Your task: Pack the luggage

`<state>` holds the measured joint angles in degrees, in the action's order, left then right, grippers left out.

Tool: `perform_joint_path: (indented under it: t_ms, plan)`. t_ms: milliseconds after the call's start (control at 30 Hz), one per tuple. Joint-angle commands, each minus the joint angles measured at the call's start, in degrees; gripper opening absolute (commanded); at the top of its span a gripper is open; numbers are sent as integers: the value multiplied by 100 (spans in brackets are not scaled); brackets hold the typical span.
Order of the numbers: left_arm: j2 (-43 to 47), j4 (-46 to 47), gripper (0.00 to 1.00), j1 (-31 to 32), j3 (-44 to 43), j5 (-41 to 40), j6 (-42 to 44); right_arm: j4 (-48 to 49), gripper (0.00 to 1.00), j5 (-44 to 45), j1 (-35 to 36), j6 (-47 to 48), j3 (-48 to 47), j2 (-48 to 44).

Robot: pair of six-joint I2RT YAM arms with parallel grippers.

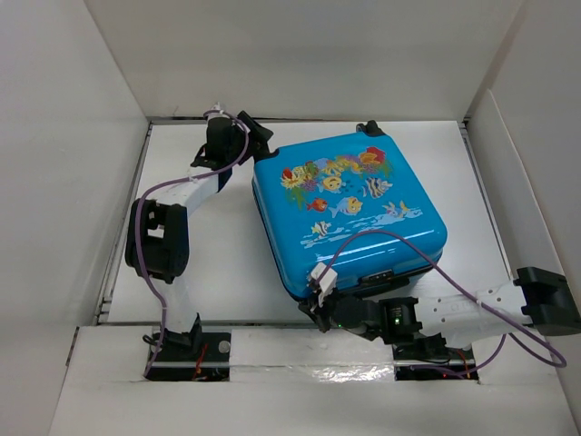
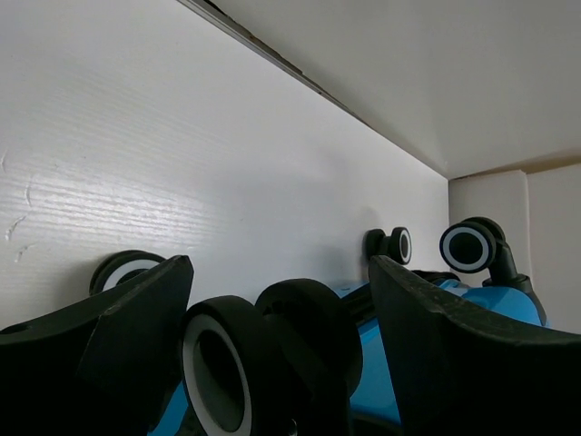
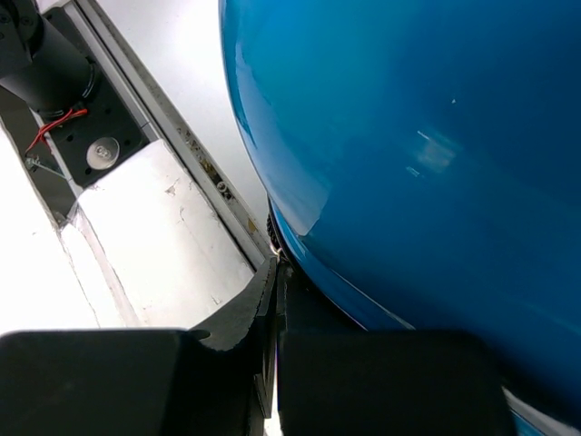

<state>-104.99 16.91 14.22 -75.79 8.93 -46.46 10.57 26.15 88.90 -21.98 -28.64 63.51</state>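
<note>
The luggage [image 1: 349, 209], a bright-blue suitcase with fish print, lies flat and closed on the white table. My left gripper [image 1: 247, 136] is at its far left corner, open, with one black wheel [image 2: 218, 372] between its fingers [image 2: 136, 318]; the gripper [image 2: 280, 272] does not visibly touch it. More wheels [image 2: 467, 245] and blue shell [image 2: 508, 304] show beyond. My right gripper [image 1: 318, 289] is at the near left corner. In the right wrist view it [image 3: 277, 272] is shut at the zip line under the blue shell [image 3: 408, 136], with a small silvery zipper pull [image 3: 275, 247] at its tips.
White walls [image 1: 73, 136] enclose the table on the left, back and right. A raised white ledge [image 1: 272, 350] runs along the near edge by the arm bases. A purple cable [image 1: 427, 259] loops over the suitcase's near part. Bare table [image 1: 218, 263] lies left of the suitcase.
</note>
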Motion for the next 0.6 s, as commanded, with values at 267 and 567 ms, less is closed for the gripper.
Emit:
perform_joint_path:
  t_ms: [267, 567]
  plan:
    - [-477, 331, 58, 168, -576, 583, -504, 552, 0, -277, 180, -333, -177, -22]
    - [-1120, 76, 75, 283, -1316, 760, -812, 508, 0, -216, 180, -474, -54, -84]
